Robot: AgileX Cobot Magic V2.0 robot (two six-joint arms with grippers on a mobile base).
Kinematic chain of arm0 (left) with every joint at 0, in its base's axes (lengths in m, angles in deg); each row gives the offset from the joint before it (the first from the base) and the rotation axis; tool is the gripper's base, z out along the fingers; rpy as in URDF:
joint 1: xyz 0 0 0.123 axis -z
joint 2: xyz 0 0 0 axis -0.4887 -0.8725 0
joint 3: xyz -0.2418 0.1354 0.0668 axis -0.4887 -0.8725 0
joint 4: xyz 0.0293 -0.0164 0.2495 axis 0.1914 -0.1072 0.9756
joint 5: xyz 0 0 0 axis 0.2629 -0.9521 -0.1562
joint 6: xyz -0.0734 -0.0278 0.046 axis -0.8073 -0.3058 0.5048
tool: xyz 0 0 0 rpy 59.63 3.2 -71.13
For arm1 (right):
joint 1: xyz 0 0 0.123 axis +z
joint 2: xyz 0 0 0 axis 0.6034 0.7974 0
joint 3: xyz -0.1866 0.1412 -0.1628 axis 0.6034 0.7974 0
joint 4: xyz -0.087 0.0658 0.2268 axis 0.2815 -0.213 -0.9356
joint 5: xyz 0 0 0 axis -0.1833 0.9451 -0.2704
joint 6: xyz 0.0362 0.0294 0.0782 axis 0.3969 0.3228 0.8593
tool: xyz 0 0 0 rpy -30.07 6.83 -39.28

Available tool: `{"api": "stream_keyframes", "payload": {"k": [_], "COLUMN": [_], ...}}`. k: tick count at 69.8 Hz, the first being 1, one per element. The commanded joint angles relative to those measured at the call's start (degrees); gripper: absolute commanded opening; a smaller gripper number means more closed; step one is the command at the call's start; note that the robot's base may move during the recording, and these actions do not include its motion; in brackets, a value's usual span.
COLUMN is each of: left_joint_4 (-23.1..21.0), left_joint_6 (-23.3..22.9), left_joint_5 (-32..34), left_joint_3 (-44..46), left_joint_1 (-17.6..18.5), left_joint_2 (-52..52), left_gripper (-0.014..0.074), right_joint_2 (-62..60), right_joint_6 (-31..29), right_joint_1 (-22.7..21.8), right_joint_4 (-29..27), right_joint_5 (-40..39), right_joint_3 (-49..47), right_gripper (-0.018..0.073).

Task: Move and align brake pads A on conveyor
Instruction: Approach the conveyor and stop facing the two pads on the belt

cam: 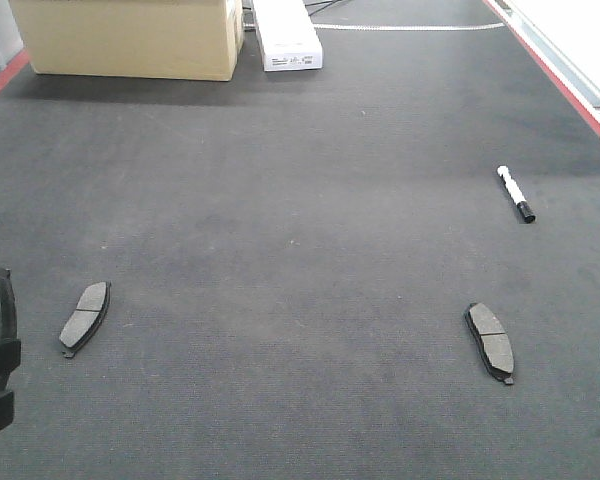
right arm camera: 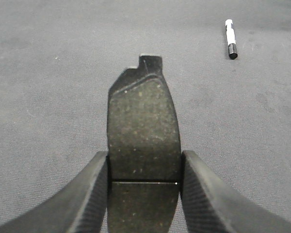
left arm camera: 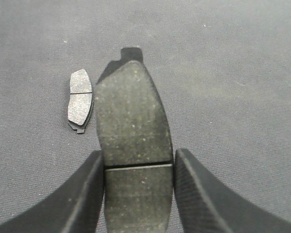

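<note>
Gripping one brake pad (left arm camera: 133,145) across its width, the left gripper (left arm camera: 138,194) holds it above the conveyor (cam: 300,250); the right gripper (right arm camera: 143,194) clamps another pad (right arm camera: 143,141) likewise, tab forward. Two more pads lie on the belt, left (cam: 85,317) and right (cam: 490,340), likely awaiting partners for alignment.

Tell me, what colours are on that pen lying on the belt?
The marker pen is white with a black cap, clearest in the front view.
</note>
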Motion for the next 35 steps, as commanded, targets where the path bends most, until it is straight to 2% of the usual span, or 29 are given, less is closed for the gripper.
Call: {"api": "stream_keyframes", "payload": {"k": [1,35], "left_joint_4": [1.02,1.02], "left_joint_6": [-0.60,-0.60], "left_joint_5": [4.13,4.13], "left_joint_3": [1.58,1.58], "left_joint_1": [0.12,0.12], "left_joint_2": [0.30,0.30], "left_gripper": [-0.0008,-0.0008], "right_joint_2": [0.04,0.04], "right_joint_6": [-0.29,-0.29], "right_joint_1": [-0.24,-0.24], "right_joint_4": [0.69,0.69], "right_joint_5": [-5.18,-5.18], "right_joint_3": [-1.74,-1.74], "right_gripper": [-0.0002,-0.0002]}}
